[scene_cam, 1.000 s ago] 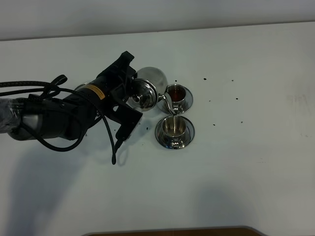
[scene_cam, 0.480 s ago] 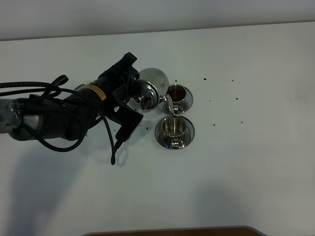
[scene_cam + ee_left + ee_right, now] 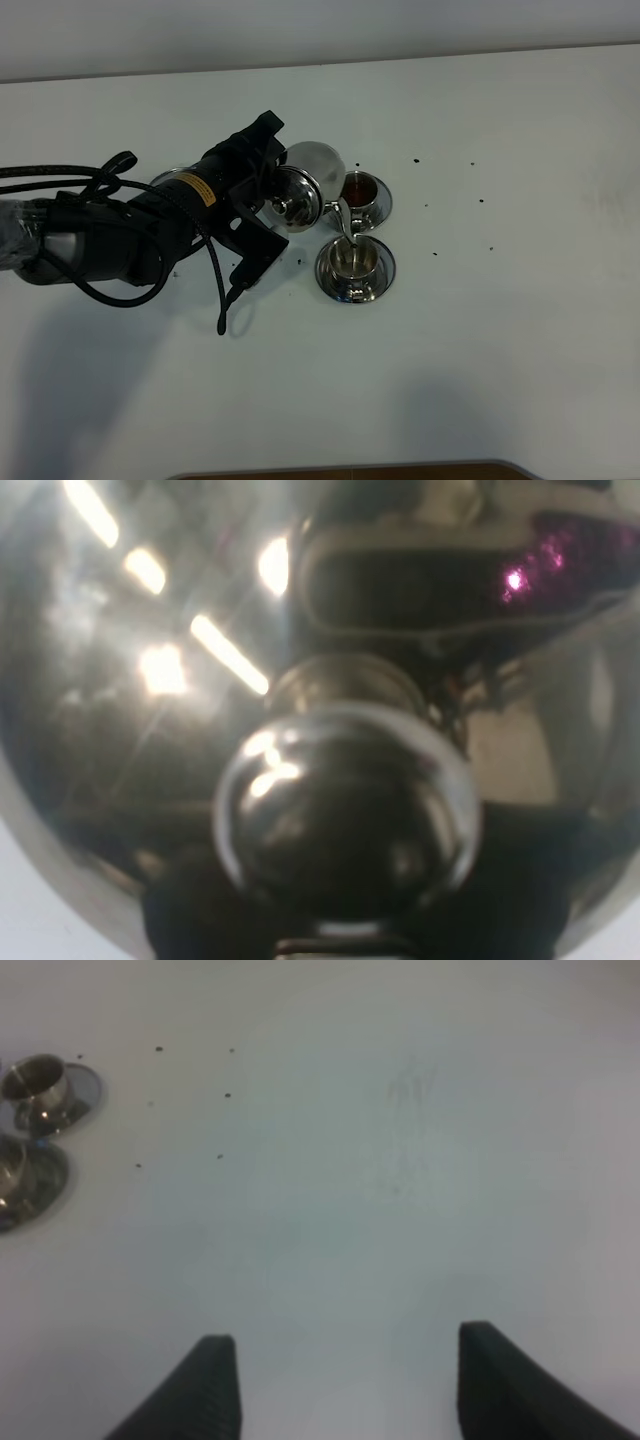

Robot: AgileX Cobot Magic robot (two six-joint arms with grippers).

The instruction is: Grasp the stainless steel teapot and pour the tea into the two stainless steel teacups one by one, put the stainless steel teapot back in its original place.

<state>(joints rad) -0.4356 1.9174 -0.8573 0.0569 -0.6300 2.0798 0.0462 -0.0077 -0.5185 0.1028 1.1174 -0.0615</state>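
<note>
Tea [image 3: 357, 186] sits in far teacup [image 3: 368, 206] beside teapot [image 3: 300, 190].

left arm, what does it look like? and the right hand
The left arm is bulky and black, with a grey section further back, a small yellow label, and black cables looping along it, one dangling loose. The right hand shows two dark, blunt-tipped fingers.
</note>
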